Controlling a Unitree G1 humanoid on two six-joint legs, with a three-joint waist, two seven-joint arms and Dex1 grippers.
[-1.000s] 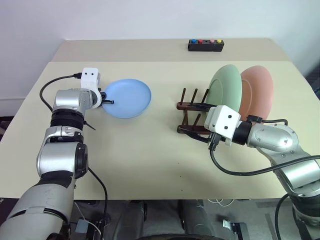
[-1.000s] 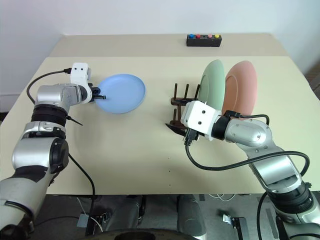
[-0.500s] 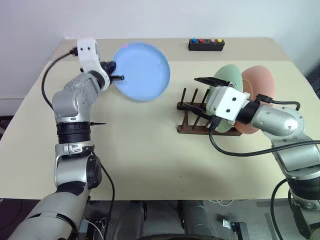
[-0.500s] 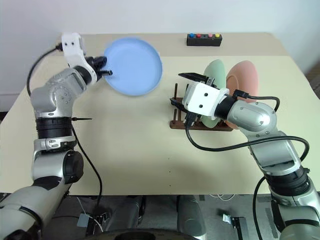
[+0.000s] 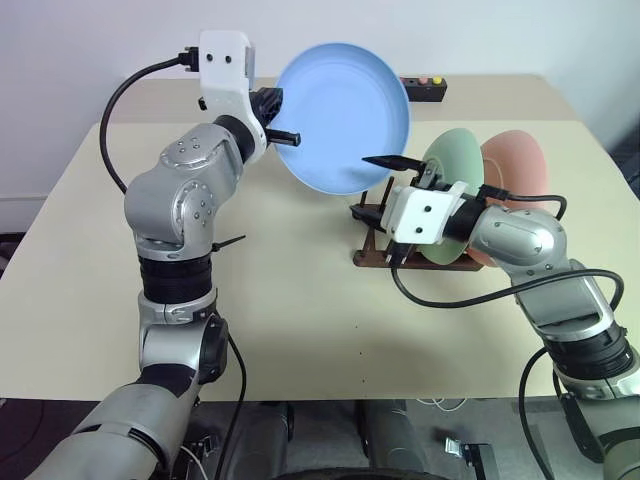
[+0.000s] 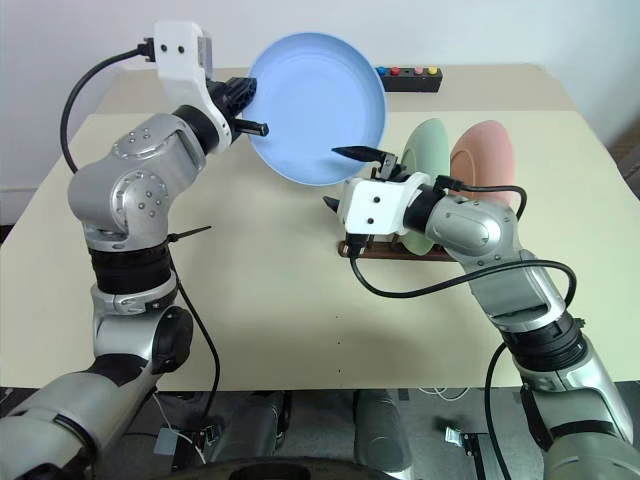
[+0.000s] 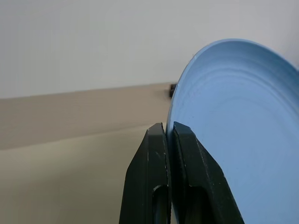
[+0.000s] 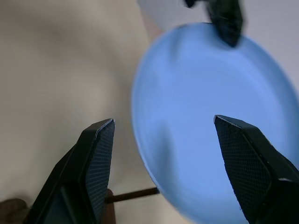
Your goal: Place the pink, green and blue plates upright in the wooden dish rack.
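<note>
Left gripper: my two black fingers are clamped on the rim of the blue plate, one finger on each face of the rim. The plate is held up off the table, tilted nearly on edge, its hollow side toward my head camera.
Right gripper: fingers spread wide, gripping nothing. It sits just below the lower edge of the blue plate; from the right wrist view the plate lies ahead, between the two fingers, and I cannot tell if either touches it.
Green plate: upright in the wooden dish rack, partly behind my right forearm.
Pink plate: upright just behind the green one, on the rack's right end.
Rack: on the table right of centre; the pegs at its left end stand free.
Black box with coloured buttons: far edge of the table, partly behind the blue plate.
</note>
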